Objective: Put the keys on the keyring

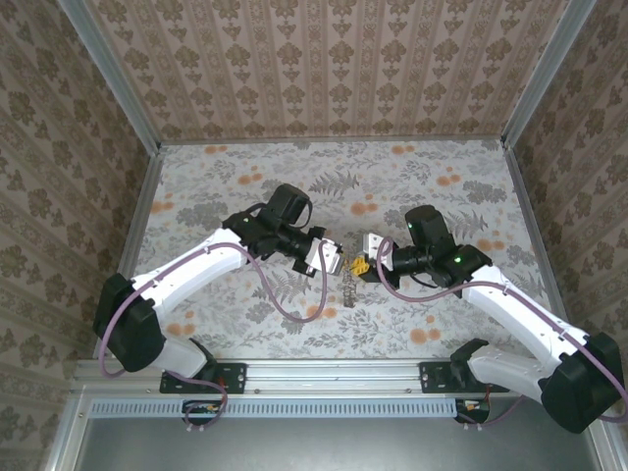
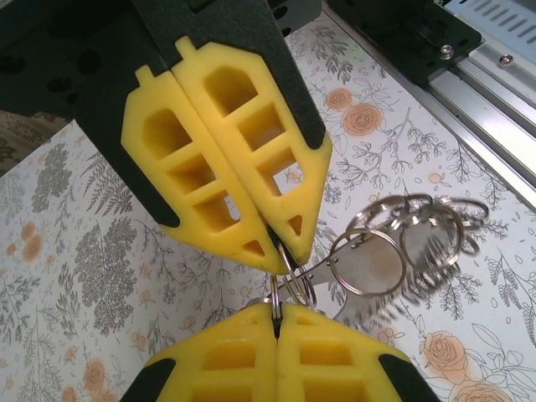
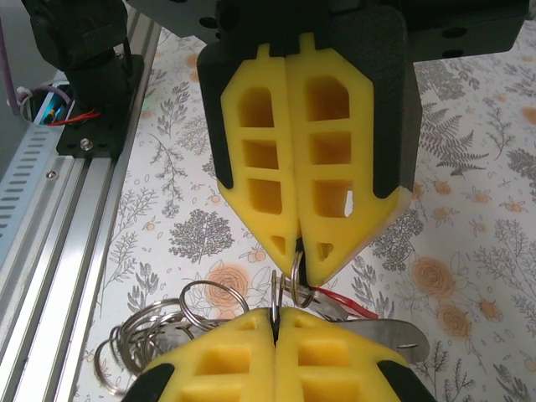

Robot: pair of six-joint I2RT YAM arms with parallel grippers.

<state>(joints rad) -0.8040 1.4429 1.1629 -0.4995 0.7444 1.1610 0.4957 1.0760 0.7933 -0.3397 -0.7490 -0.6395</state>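
My two grippers meet tip to tip over the middle of the table. The left gripper (image 1: 340, 265) (image 2: 276, 322) is shut on a thin silver split keyring (image 2: 275, 300). The right gripper (image 1: 362, 263) (image 3: 275, 322) is shut on a linked ring of the keyring (image 3: 274, 293). In each wrist view the other arm's yellow fingers (image 2: 251, 167) (image 3: 335, 151) come down from the top, also pinching a ring. The keys (image 1: 350, 291) hang below the tips as a bunch. Silver blades and several loose rings (image 2: 410, 243) (image 3: 159, 327) trail sideways. A red key head (image 3: 345, 304) shows behind the rings.
The floral tabletop (image 1: 245, 186) is boxed in by patterned walls (image 1: 324, 69) at the back and sides. An aluminium rail (image 1: 334, 373) (image 3: 67, 218) runs along the near edge, carrying both arm bases. Purple cables (image 1: 285, 299) loop from each arm.
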